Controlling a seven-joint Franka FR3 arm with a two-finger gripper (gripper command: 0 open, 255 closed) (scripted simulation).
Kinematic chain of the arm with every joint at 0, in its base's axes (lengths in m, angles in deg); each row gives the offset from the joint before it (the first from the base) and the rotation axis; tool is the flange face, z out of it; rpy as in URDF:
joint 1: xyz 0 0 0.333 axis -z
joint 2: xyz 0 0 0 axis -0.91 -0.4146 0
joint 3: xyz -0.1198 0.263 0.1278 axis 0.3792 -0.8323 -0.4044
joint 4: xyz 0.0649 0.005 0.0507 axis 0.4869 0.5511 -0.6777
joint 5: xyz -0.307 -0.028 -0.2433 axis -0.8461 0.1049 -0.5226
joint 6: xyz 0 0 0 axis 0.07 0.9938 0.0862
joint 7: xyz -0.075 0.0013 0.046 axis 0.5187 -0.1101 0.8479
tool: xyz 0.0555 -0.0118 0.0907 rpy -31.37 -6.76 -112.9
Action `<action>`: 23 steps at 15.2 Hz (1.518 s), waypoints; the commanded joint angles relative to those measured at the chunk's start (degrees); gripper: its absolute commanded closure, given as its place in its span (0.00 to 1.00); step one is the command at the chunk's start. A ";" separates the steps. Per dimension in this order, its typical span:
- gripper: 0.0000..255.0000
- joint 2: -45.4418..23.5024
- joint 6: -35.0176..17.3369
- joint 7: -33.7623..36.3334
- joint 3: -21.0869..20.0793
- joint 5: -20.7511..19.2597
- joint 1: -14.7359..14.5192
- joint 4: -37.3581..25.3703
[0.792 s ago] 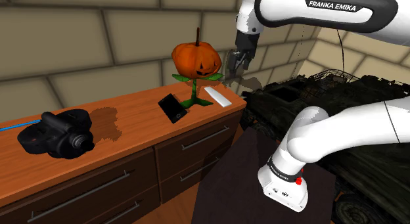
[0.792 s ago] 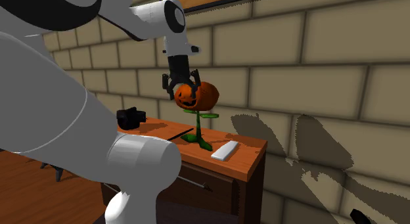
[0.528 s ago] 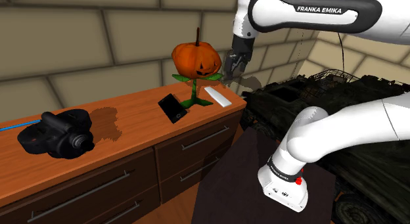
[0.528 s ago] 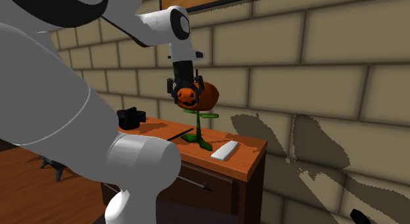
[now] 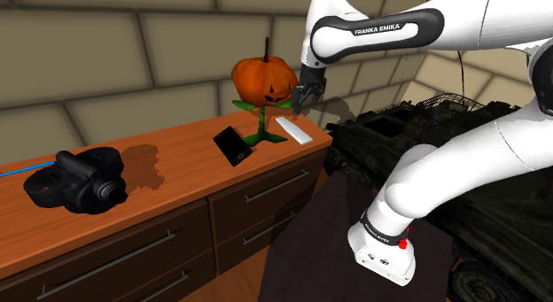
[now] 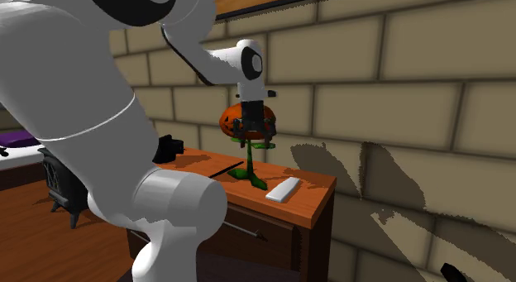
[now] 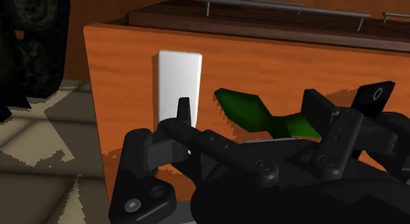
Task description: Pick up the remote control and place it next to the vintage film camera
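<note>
Starting at the shoulder view's left, you have one black film camera (image 5: pixel 78 181) sitting on the wooden dresser top (image 5: pixel 168 172), with a thin blue stick right beside it. Moving right, one flat black slab (image 5: pixel 232 146) lies on the wood. Just beside it stands one pumpkin-headed plant (image 5: pixel 264 79), an orange grinning face on a green stem. That plant is your obstacle: it stands between the slab and the remote, and in the second exterior view your gripper (image 5: pixel 306 98) overlaps the pumpkin head. Next comes the one white remote control (image 5: pixel 292 129), lying flat at the dresser's right end, close to the edge and just beside the plant's base, far from the camera. The gripper hovers above the remote without touching it. In the wrist view the fingers (image 7: pixel 184 110) are spread apart and clasp nothing, with the remote beyond one finger and a green leaf (image 7: pixel 246 111) showing past the gap. Under the top I count four drawer handles (image 5: pixel 275 187). Farthest right, one dark vehicle-like hulk (image 5: pixel 416 132) sits near the dresser's end.
</note>
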 commanded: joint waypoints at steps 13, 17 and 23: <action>0.00 -28.00 -19.93 -5.92 8.03 5.30 3.26 -7.44; 0.00 -31.26 -23.05 -6.81 8.27 6.51 3.57 -7.43; 0.00 -33.69 -26.53 -7.40 8.22 7.34 3.65 -6.30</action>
